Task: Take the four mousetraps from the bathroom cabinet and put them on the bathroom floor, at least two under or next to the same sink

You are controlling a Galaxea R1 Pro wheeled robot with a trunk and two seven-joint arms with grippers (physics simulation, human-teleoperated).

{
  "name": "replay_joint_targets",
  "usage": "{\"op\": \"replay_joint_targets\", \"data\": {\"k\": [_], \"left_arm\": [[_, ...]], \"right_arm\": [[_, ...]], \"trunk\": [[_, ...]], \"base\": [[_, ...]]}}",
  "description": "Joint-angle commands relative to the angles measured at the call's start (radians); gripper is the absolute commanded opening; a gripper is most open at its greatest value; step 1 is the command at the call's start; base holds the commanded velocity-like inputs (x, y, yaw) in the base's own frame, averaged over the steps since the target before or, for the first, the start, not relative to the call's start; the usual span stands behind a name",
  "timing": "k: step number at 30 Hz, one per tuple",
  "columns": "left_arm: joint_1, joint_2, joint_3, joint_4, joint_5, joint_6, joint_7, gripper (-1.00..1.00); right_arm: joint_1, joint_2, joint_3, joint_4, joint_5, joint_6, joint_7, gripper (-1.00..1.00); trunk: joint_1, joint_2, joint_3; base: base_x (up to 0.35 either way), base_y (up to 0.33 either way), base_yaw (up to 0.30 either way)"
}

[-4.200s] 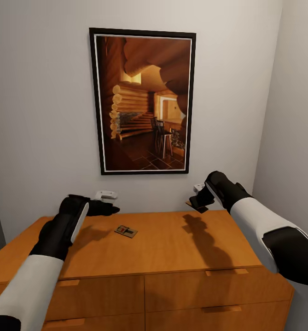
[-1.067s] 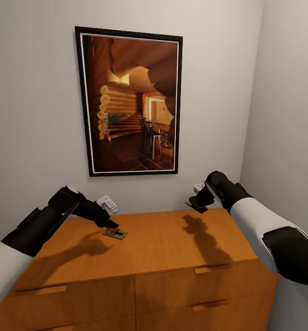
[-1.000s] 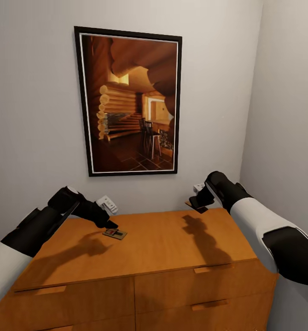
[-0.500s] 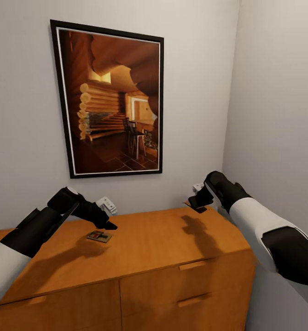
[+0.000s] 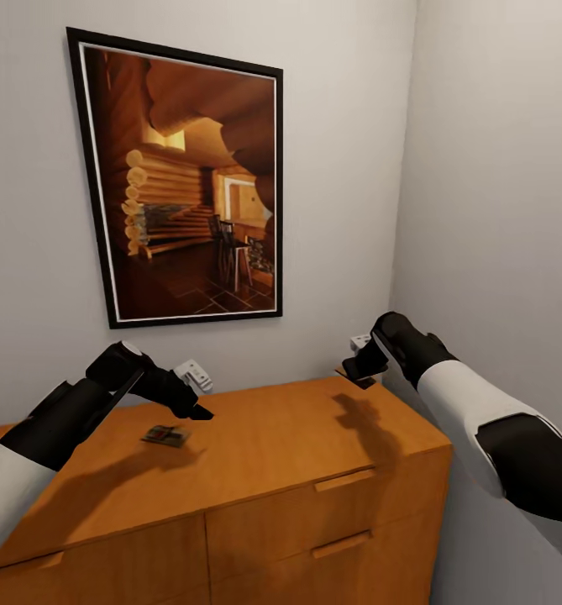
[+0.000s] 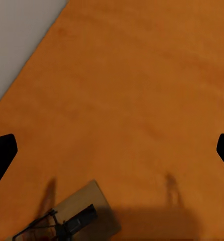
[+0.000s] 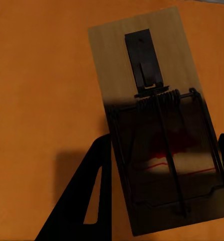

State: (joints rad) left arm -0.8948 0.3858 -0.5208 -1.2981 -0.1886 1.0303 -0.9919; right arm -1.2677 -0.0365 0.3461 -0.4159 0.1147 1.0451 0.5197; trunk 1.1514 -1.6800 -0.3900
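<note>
1 mousetrap (image 5: 166, 435) lies on the cabinet (image 5: 297, 437) top just beside and below the spread left gripper (image 5: 198, 412), nearer that arm. The right gripper (image 5: 358, 371) clamps another mousetrap (image 7: 159, 125).

Glossy black grippers (image 5: 198, 411); white forearms; black elbow joints

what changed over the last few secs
The left gripper came down to the mousetrap on the cabinet top, jaws open, not yet gripping. The view has swung right. The right gripper stays raised, still holding its own trap.
</note>
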Motion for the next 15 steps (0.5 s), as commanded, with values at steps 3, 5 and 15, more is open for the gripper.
{"op": "replay_joint_targets", "data": {"k": [3,5,15], "left_arm": [[-0.001,0.001,-0.001,-0.001,-0.01,0.004,-0.01,1.0],[-0.001,0.0,-0.001,-0.001,-0.01,0.004,-0.01,1.0],[-0.001,0.014,-0.001,-0.001,-0.008,0.005,-0.011,1.0]], "right_arm": [[-0.001,0.0,0.004,-0.001,0.01,0.002,0.011,-1.0],[-0.001,0.0,0.004,-0.001,0.011,0.002,0.011,-1.0],[-0.001,-0.003,0.004,-0.001,0.014,0.002,0.01,-1.0]], "trunk": [[0.0,-0.001,-0.001],[0.0,-0.001,-0.001],[0.0,-0.001,-0.001]], "base": [[0.0,0.185,-0.008],[0.0,0.258,-0.004],[-0.003,0.057,0.0]]}}
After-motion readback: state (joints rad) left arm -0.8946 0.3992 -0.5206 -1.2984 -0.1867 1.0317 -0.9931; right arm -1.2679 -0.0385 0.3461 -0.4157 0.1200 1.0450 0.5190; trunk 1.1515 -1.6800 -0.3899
